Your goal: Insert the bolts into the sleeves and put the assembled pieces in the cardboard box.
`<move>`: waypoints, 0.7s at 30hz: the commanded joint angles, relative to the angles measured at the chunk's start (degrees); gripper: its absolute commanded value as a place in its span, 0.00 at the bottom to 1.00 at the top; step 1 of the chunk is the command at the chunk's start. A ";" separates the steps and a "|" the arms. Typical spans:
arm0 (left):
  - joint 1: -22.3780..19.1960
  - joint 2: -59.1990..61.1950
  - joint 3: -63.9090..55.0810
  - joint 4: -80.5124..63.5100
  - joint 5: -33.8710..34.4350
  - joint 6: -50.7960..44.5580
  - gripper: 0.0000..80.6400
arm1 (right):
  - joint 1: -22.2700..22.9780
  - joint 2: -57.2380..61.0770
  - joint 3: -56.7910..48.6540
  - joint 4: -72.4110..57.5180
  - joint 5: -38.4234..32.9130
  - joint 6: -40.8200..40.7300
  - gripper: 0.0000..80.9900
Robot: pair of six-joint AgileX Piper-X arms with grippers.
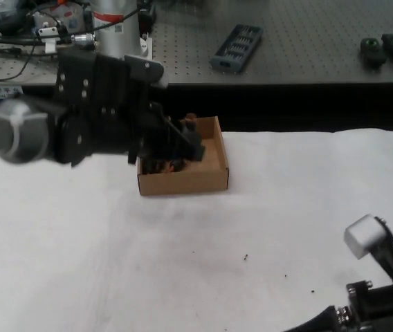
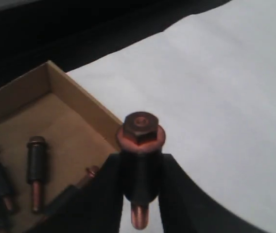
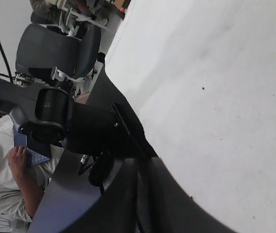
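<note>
We find the left hand (image 2: 141, 162) clamped on an assembled bolt and sleeve (image 2: 140, 133), the rim of the cardboard box (image 2: 87, 102) just beneath it; we judge the boxing step underway, requiring a shift inward, then release.

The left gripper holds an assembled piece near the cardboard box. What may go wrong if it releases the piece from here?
1. In the left wrist view the assembled piece in the left gripper lines up with the wall of the cardboard box, not clearly with its floor. Released here, it may strike the rim and roll onto the white cloth.
2. Other assembled pieces lie in the box; a dropped one may hit them and bounce.
</note>
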 commanded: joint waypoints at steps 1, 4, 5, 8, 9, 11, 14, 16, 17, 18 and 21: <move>0.37 1.61 -3.30 2.51 0.10 3.06 0.16 | 0.90 -0.38 -0.21 0.61 1.11 -0.52 0.09; 0.50 5.00 -6.71 4.92 -0.86 6.59 0.16 | 1.59 -0.51 -0.21 0.61 1.26 0.24 0.09; 0.60 6.20 -7.59 5.49 -1.19 7.15 0.16 | 1.72 -0.64 -0.21 0.61 1.26 0.41 0.09; 0.90 9.53 -10.77 7.44 -1.35 8.22 0.16 | 2.25 -1.71 -0.21 0.61 1.53 1.48 0.09; 0.98 10.68 -11.92 7.91 -1.62 8.38 0.16 | 2.25 -2.28 -0.21 0.61 1.50 1.64 0.09; 1.26 12.60 -13.90 8.19 -2.39 8.81 0.16 | 2.25 -3.40 -0.21 0.61 1.88 2.66 0.09; 1.67 14.95 -16.69 8.19 -3.14 9.53 0.16 | 2.25 -5.47 -0.21 0.61 2.82 3.88 0.09; 2.09 16.31 -18.49 8.19 -3.44 9.81 0.16 | 2.25 -6.92 -0.21 0.61 2.82 4.35 0.09; 2.35 16.91 -19.20 8.19 -3.44 9.93 0.16 | 2.25 -7.57 -0.21 0.61 2.82 4.93 0.09; 2.63 17.39 -20.06 8.82 -3.44 9.91 0.16 | 2.25 -8.14 -0.21 0.61 2.82 5.40 0.09; 3.30 18.25 -21.99 11.11 -3.44 10.60 0.16 | 2.25 -9.15 -0.21 0.61 3.80 6.01 0.09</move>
